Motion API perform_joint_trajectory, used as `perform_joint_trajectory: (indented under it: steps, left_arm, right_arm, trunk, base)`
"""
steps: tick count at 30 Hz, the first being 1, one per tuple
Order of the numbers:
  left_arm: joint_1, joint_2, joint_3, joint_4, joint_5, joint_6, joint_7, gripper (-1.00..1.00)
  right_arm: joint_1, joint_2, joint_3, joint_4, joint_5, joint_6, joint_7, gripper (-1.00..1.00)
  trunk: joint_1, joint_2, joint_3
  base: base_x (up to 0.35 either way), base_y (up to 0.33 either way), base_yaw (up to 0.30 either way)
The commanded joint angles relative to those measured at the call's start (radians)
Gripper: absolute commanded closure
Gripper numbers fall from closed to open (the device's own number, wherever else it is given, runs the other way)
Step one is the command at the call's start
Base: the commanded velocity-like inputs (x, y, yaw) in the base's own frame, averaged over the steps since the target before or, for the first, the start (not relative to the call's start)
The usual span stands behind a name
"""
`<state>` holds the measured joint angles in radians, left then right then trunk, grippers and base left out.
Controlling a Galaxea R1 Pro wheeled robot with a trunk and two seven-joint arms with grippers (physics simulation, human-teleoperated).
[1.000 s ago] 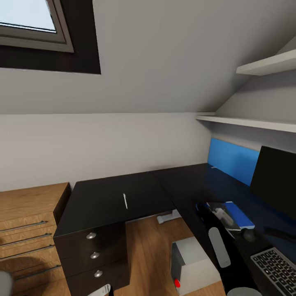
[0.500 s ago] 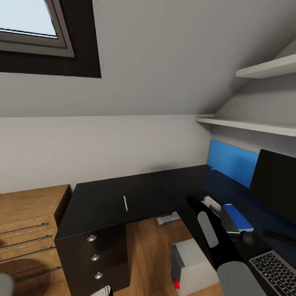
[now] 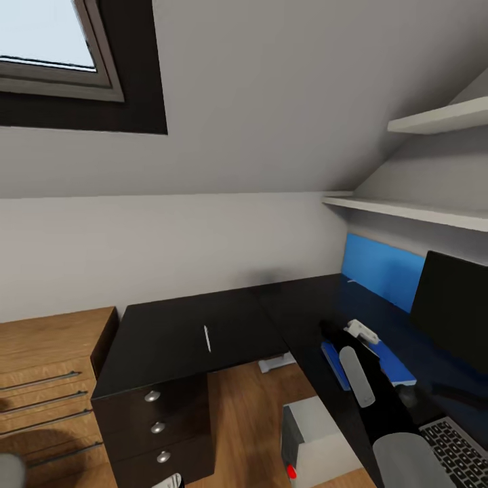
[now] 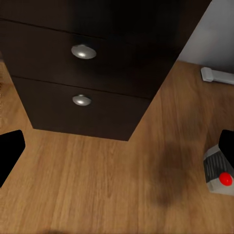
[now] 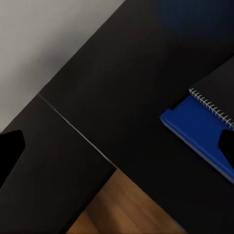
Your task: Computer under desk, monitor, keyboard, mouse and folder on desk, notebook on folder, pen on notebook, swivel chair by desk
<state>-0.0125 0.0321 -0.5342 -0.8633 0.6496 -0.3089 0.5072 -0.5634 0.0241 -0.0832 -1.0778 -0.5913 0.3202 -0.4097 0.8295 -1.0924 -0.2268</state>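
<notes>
On the black desk (image 3: 190, 325), the blue folder (image 3: 392, 360) lies in front of the monitor (image 3: 451, 312), and the dark spiral notebook (image 5: 219, 92) rests on the folder (image 5: 195, 131). My right gripper (image 3: 333, 333) hovers open over the desk top beyond the folder's corner, holding nothing (image 5: 117, 146). The pen (image 3: 207, 337) lies alone on the desk's left section. The keyboard (image 3: 455, 440) and the mouse (image 3: 408, 396) sit nearer me. The grey computer (image 3: 315, 434) stands on the floor under the desk. My left gripper (image 4: 118, 146) hangs open, low above the floor by the drawers. The swivel chair is partly in view.
The dark drawer unit (image 3: 156, 427) carries the desk's left end, and a low wooden cabinet (image 3: 47, 366) stands beside it. A blue wall panel (image 3: 376, 270) and white shelves (image 3: 420, 213) are behind the monitor. A sloped ceiling with a skylight (image 3: 47, 41) hangs overhead.
My right arm has drawn off the folder and stretched toward the desk's inner corner. The whole view has tilted a little, so the camera moved.
</notes>
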Motion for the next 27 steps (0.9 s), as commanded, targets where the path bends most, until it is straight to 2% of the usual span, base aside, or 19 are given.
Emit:
perform_joint_trajectory:
  steps: [1, 6, 14, 17, 20, 22, 27]
  left_arm:
    - [-0.001, 0.002, -0.006, -0.001, 0.01, -0.007, 0.005, -1.0]
    - [-0.001, 0.005, -0.004, 0.002, 0.012, -0.002, 0.004, -1.0]
    - [-0.001, 0.011, 0.0, 0.002, 0.009, 0.002, 0.004, -1.0]
    - [-0.001, 0.014, 0.002, 0.003, 0.011, 0.003, 0.005, -1.0]
    - [-0.001, 0.014, 0.017, 0.003, 0.012, 0.003, 0.006, -1.0]
    - [-0.001, 0.014, 0.04, 0.003, 0.012, 0.004, 0.006, -1.0]
    - [-0.001, 0.014, 0.063, 0.003, 0.011, 0.004, 0.005, -1.0]
  right_arm:
    - [0.003, 0.004, 0.0, -0.006, -0.008, 0.005, -0.005, -1.0]
    - [0.026, 0.025, 0.028, -0.031, -0.005, 0.006, -0.004, -1.0]
    - [0.045, 0.031, 0.133, -0.043, 0.004, 0.004, -0.006, -1.0]
    - [0.047, 0.031, 0.155, -0.041, 0.007, 0.003, -0.007, -1.0]
    - [0.048, 0.031, 0.161, -0.031, 0.008, 0.004, -0.007, -1.0]
    - [0.048, 0.031, 0.165, -0.017, 0.014, 0.004, -0.006, -1.0]
    - [0.048, 0.03, 0.175, 0.007, 0.056, 0.006, -0.005, -1.0]
  trunk:
    - [-0.004, 0.006, 0.002]
    - [-0.023, 0.041, 0.018]
    - [-0.054, 0.097, 0.041]
    - [-0.065, 0.118, 0.048]
    - [-0.077, 0.139, 0.055]
    - [-0.084, 0.153, 0.06]
    - [-0.104, 0.188, 0.07]
  base:
    - [0.0, 0.0, 0.0]
    - [0.0, 0.0, 0.005]
    - [0.0, 0.0, 0.145]
    - [0.0, 0.0, 0.237]
    - [0.0, 0.0, 0.245]
    - [0.0, 0.0, 0.227]
    - [0.0, 0.0, 0.203]
